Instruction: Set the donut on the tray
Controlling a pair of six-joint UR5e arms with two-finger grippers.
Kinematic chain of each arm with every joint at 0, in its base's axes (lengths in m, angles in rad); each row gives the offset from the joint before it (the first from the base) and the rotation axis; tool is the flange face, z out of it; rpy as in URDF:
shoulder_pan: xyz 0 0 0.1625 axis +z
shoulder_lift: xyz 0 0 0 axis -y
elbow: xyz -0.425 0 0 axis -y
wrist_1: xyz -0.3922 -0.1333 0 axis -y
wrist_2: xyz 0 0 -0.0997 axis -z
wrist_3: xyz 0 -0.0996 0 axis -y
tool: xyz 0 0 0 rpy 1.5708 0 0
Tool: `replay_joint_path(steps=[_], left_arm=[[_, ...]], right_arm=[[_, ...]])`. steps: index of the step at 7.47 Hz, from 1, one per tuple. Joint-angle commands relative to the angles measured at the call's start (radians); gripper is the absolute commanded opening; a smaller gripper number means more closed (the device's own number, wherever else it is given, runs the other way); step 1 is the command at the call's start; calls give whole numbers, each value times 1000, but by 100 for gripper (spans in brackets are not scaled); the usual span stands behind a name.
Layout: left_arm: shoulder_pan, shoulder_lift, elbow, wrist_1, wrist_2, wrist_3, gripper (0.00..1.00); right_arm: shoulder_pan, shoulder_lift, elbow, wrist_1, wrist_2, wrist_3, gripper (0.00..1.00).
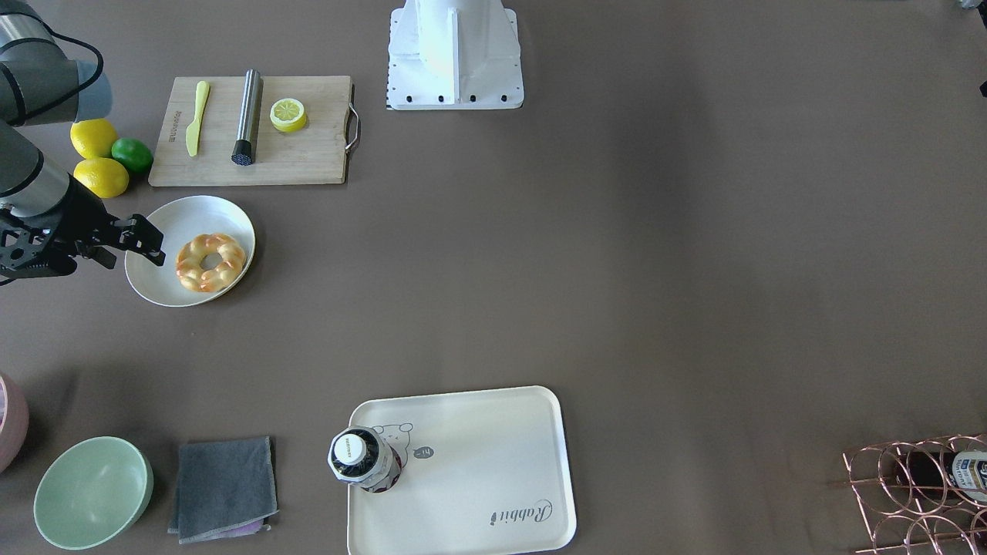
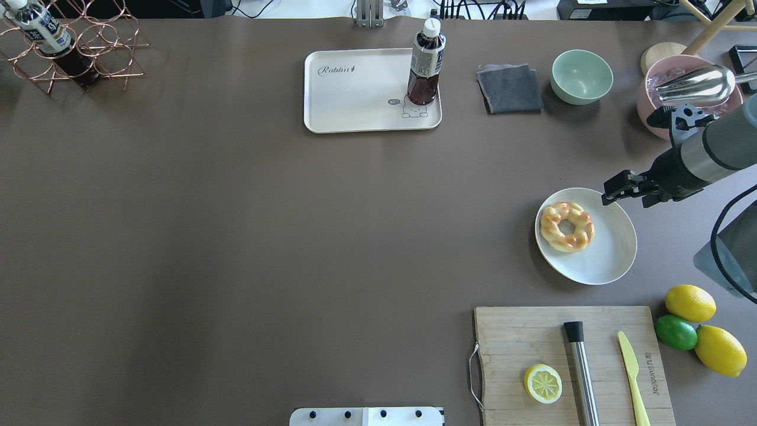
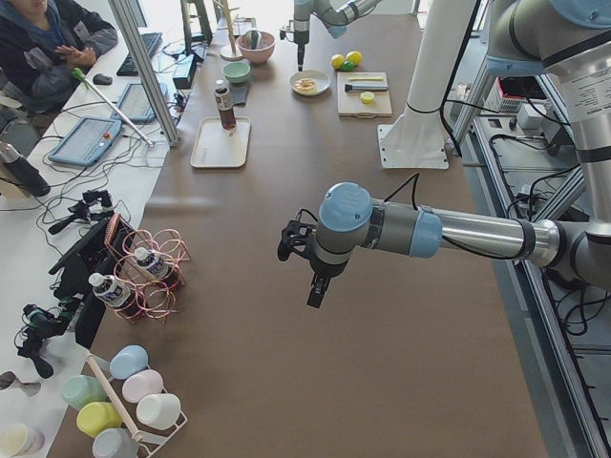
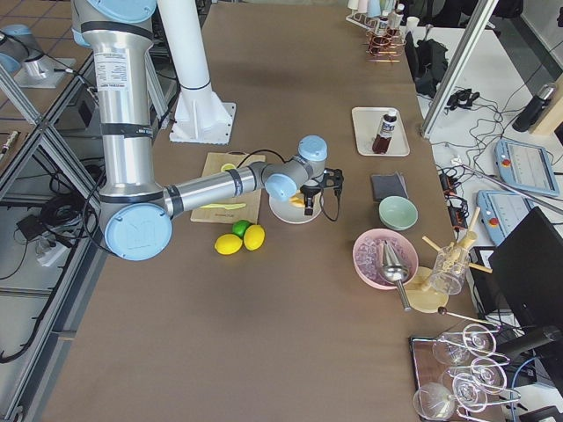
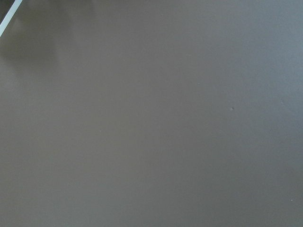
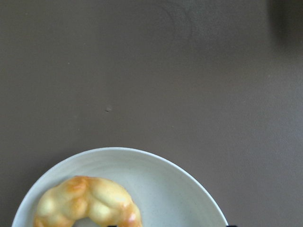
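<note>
The donut (image 1: 210,263) lies on a round white plate (image 1: 193,216), toward the plate's side nearer the table middle; it also shows in the overhead view (image 2: 566,226) and the right wrist view (image 6: 87,201). My right gripper (image 1: 158,245) hovers over the plate's outer rim beside the donut, open and empty. The cream tray (image 1: 478,462) with "Rabbit" script sits far off at the operators' edge (image 2: 355,94). My left gripper (image 3: 289,243) shows only in the exterior left view, over bare table; I cannot tell whether it is open or shut.
A dark drink bottle (image 1: 362,459) stands on the tray's bear corner. A wooden cutting board (image 1: 250,131) holds a lemon half, a metal tube and a yellow knife. Lemons and a lime (image 1: 116,158), a green bowl (image 1: 92,492) and a grey cloth (image 1: 224,487) lie near.
</note>
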Motion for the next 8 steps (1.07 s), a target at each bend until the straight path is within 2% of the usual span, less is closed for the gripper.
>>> replay_joint_path(steps=[1,3,4,5,6,7,8], left_arm=[[-1,0,-2,0,-2,0,97],[-3,0,-4,-1,-12,0,97],[-9,0,-7,-3,-49,0,97],[-9,-2,-5,-4,-49,0,97],[-9,-8,-7,-5,-49,0,97],[-9,-9,-7,-5,-49,0,97],[-9,-17,-7,-1,-49,0,97]], right_arm=[[-19,-31,-43,91,-20,15,72],[-28,-48,-49,91,-46,12,67],[-42,-50,-54,93,-66,12,62],[-45,-51,-60,93,-65,12,48],[-48,-51,-61,93,-66,12,28],[-48,-51,-60,93,-65,10,4],[-47,-51,-55,93,-63,10,0]])
